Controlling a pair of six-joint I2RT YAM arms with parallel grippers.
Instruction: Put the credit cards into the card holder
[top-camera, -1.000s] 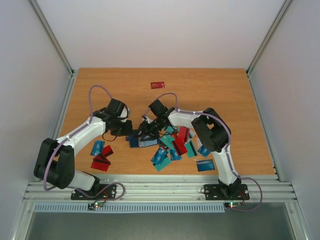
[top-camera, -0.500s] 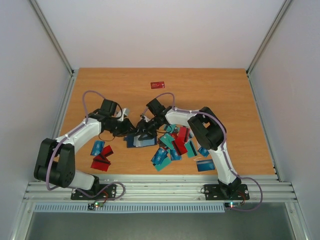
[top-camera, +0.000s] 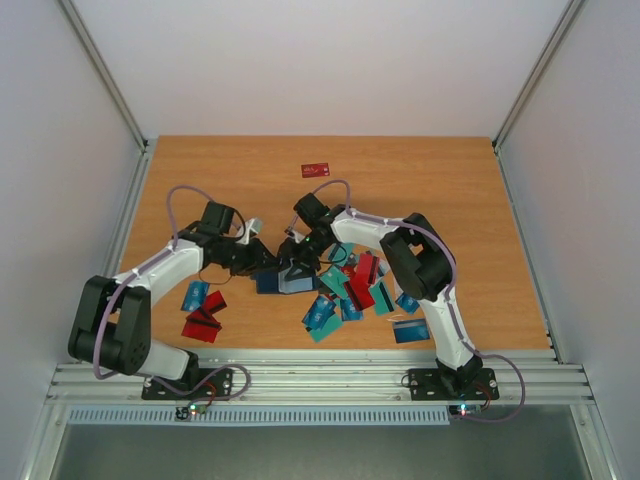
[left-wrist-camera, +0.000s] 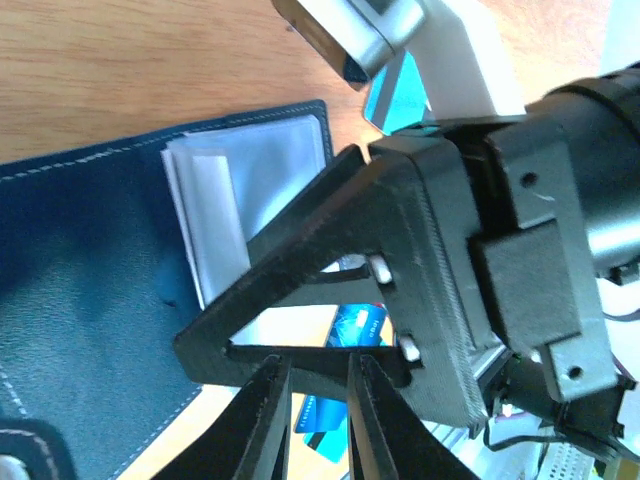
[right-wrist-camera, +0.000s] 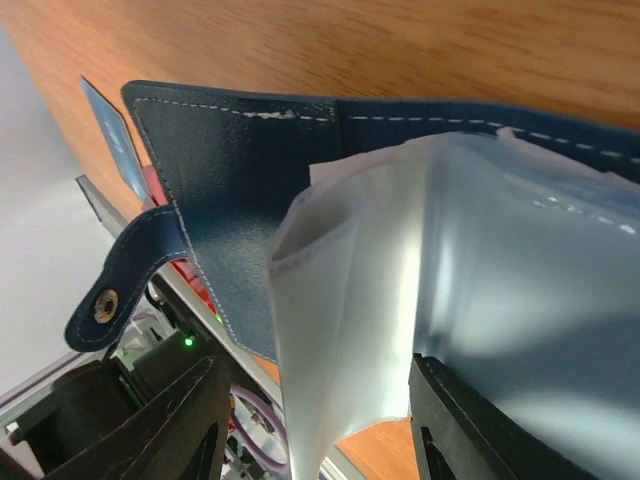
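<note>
Top view: right gripper (top-camera: 296, 263) half-open astride sleeves (right-wrist-camera: 480, 260) of holder (top-camera: 270, 283); left gripper (top-camera: 262, 259) nearly closed, hold unclear; cards (top-camera: 337, 286) right of holder, nearer right arm.

card holder (top-camera: 270, 283): navy, stitched edge, lying open mid-table | pale sleeves (right-wrist-camera: 400, 280) fanned up, clasp tab (right-wrist-camera: 105, 305) hanging loose | credit cards (top-camera: 340, 295): teal/blue/red heap just right; smaller group left; red card (top-camera: 316, 170) well apart, far side

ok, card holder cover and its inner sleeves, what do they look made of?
Card holder cover: leather or faux leather, can't tell which; navy, fine grain, low sheen, pale edge stitching. Inner sleeves: probably thin flexible plastic; translucent, glossy, creased and sagging.
</note>
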